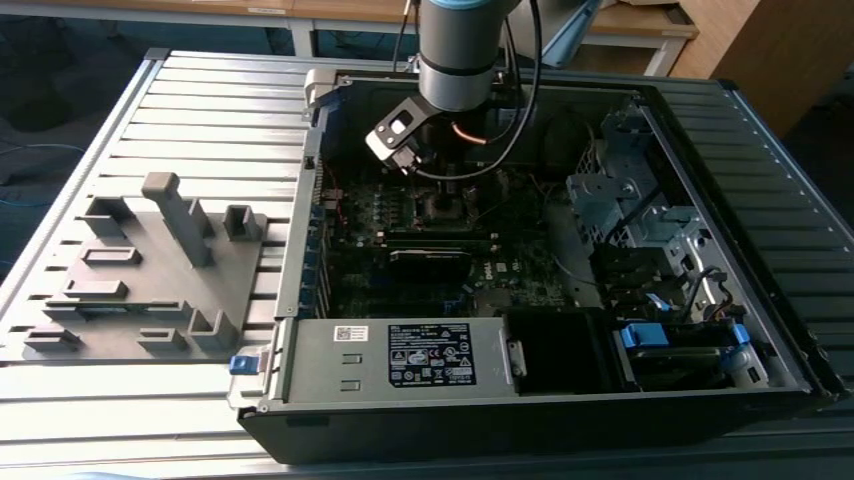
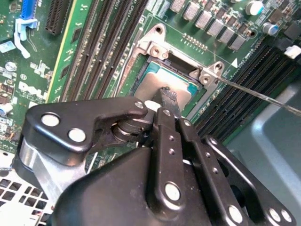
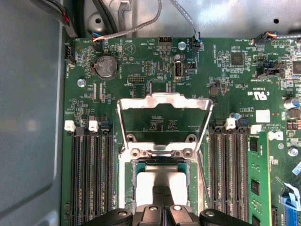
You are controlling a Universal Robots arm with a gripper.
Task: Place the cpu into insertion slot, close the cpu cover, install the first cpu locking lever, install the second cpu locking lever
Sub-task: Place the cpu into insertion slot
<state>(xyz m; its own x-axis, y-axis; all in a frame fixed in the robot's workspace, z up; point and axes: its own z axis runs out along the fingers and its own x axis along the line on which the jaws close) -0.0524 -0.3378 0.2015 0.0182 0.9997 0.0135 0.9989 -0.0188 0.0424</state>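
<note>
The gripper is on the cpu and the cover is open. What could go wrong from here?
The gripper, tips closed, touches the cpu in the insertion slot; lifting away might drag or tilt it. The cpu cover stands open, so nothing clamps the chip yet.

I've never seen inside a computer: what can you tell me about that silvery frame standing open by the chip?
The cpu cover is a silvery metal frame with a square window; green board shows through it. It stands open, tilted back on its hinge beside the cpu. The end effector, touching the cpu, is apart from the cover.
</note>
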